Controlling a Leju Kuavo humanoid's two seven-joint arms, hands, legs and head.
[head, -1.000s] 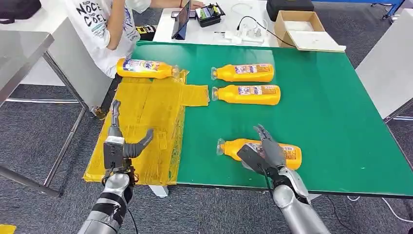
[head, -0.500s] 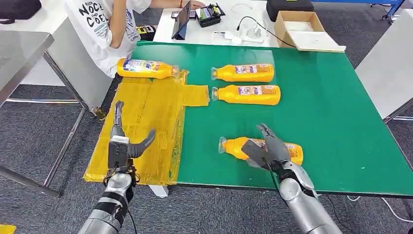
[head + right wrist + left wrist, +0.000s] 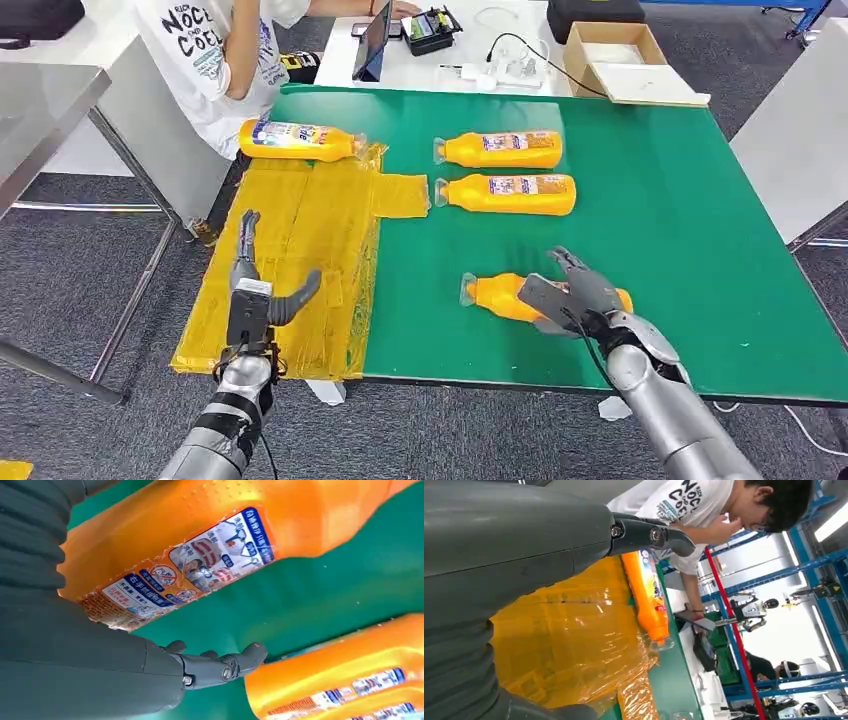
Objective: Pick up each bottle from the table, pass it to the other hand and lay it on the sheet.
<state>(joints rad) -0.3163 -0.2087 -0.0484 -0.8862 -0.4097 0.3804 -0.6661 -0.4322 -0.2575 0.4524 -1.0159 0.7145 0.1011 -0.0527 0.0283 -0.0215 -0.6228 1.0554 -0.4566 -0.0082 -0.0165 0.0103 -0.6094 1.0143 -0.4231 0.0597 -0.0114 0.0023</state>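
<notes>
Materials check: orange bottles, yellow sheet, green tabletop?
Bottles: likely glossy plastic, given highlights, dimpled shoulder and printed label. Yellow sheet: thin translucent plastic film, probably, crinkled and shiny with taped seams. Green tabletop: smooth matte mat or board; material unclear.

On the bench (image 3: 680,200), the sheet (image 3: 290,260) covers the left end. One bottle (image 3: 298,140) lies on the sheet's far edge, just in front of a person (image 3: 215,60). Right of the sheet, two bottles (image 3: 500,149) (image 3: 508,194) lie side by side, one behind the other. Nearer the front edge lies a fourth bottle (image 3: 510,297), under the right robot hand (image 3: 570,295). The left robot hand (image 3: 255,295) hangs above the sheet's near part. Behind the bench lies a cardboard box (image 3: 615,60).
</notes>
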